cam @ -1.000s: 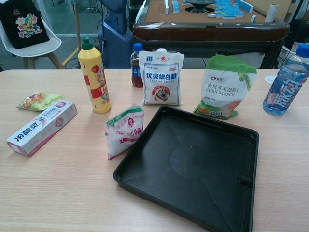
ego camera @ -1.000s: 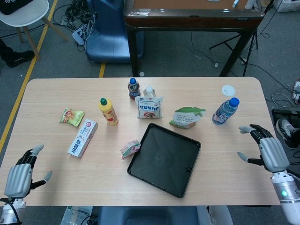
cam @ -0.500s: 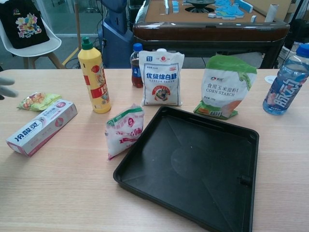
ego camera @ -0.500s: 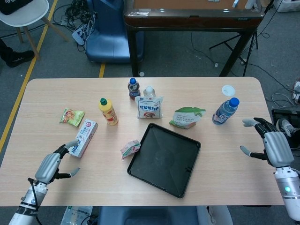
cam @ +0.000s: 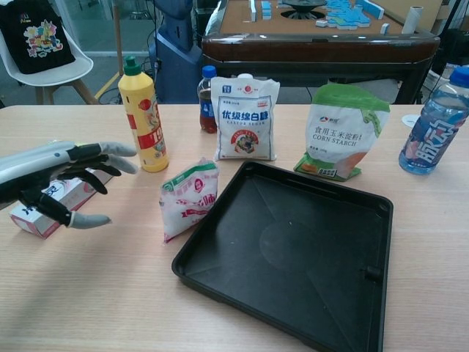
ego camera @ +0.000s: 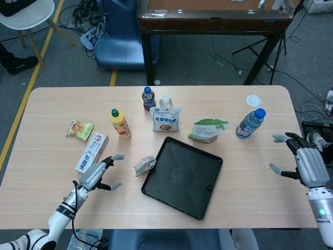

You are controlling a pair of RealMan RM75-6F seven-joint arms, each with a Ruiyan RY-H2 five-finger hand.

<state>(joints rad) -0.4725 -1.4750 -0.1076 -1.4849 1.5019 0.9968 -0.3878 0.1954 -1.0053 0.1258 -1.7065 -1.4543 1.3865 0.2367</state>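
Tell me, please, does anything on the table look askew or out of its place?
Only little. The small pink-and-white packet leans on the black plastic tray's left rim, and a loose white round lid lies behind the capped clear water bottle. Nothing is spilled.

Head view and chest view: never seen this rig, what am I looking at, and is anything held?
It is a two-armed robot with humanlike hands, seated at a wooden table. The head view looks down from above; the chest view looks across the tabletop from low down. The left hand hovers open beside the toothpaste box, reaching toward a small white pouch. The right hand is open at the table's right edge, near the water bottle. Neither holds anything. Also on the table: a black tray, yellow squeeze bottle, sugar bag, corn starch bag, a small dark bottle and a snack packet.
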